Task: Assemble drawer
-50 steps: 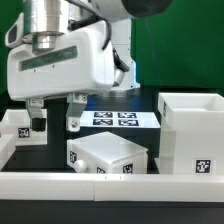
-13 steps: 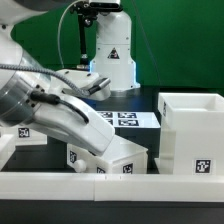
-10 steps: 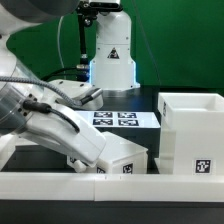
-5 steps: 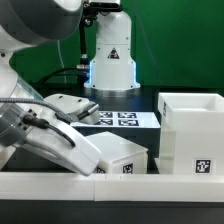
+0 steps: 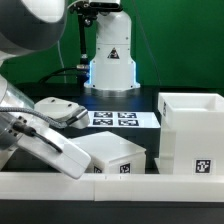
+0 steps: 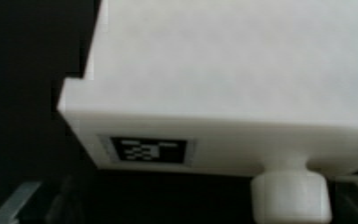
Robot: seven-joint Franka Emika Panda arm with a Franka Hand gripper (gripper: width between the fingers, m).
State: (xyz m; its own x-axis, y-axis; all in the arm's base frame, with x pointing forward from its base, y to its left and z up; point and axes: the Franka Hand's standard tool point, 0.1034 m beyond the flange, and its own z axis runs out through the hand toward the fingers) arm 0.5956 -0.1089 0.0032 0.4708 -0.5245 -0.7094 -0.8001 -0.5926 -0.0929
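A shallow white drawer tray (image 5: 120, 152) lies at the front middle of the black table. The tall cube-like casing (image 5: 190, 132) stands open-topped at the exterior view's right. My gripper (image 5: 72, 160) is tilted low against the tray's left end, just behind the front rail. Its fingers are hidden by the hand. The wrist view is filled by the tray (image 6: 229, 70), with a square tag (image 6: 153, 150) and its small knob (image 6: 291, 192) close to the camera. The jaws show at the bottom corners there.
The marker board (image 5: 115, 118) lies flat at the back middle. A low white rail (image 5: 140, 184) edges the table's front. The robot's base (image 5: 112, 60) stands behind. My arm covers the table's left part.
Over the last second my arm has swung lower and toward the exterior view's left. The hand has come down by the tray's left end. The tray has shifted slightly left; the casing has stayed put.
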